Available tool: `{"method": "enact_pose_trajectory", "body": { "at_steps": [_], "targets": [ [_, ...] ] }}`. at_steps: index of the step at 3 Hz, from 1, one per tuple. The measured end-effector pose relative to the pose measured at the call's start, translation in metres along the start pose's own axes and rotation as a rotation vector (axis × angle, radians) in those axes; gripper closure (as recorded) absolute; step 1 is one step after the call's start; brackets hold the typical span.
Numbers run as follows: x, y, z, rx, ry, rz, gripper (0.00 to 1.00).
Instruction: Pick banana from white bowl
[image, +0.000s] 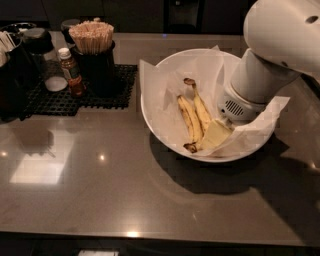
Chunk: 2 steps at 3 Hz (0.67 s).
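- White glossy bowl (230, 158), lined with crinkled paper (155, 80), sits on a dark counter (100, 200) at 2 o'clock from the middle of the view.
- Two bananas lie side by side in the middle of the bowl, running from 12 to 6.
- The banana (202, 111) is the thicker one, on the 3 o'clock side of the pair, with its curled dark stem pointing to 12.
- The slim banana (187, 117) touches its 9 o'clock side, blackened end at 6.
- The hand (216, 134), a pale wedge under the white arm (260, 80), is down in the bowl at 5 o'clock of the banana, against its lower end. Whether it is open or closed cannot be told.
- Progress, as a judgement: the reach looks made, but the banana rests on the paper, not lifted. A sure grip and the lift out remain.
- In the way: the slim banana alongside could be caught too, and loose paper at 4 o'clock of the hand may snag.
- Well apart at 10 o'clock: a black mat (85, 97), a tub of sticks (95, 65), a small bottle (72, 72).
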<state>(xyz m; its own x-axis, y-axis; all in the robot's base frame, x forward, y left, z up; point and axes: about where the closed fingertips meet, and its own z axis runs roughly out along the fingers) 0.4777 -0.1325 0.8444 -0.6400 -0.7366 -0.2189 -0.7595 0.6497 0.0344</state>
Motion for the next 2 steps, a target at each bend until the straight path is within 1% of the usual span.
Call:
{"method": "enact_pose_trajectory", "body": {
  "at_steps": [1,2],
  "targets": [
    [0.0000,0.0000,0.0000,0.000,0.000,0.000,0.99],
    [-0.0002,0.0002,-0.0003,0.000,-0.001,-0.001,1.00]
  ]
}}
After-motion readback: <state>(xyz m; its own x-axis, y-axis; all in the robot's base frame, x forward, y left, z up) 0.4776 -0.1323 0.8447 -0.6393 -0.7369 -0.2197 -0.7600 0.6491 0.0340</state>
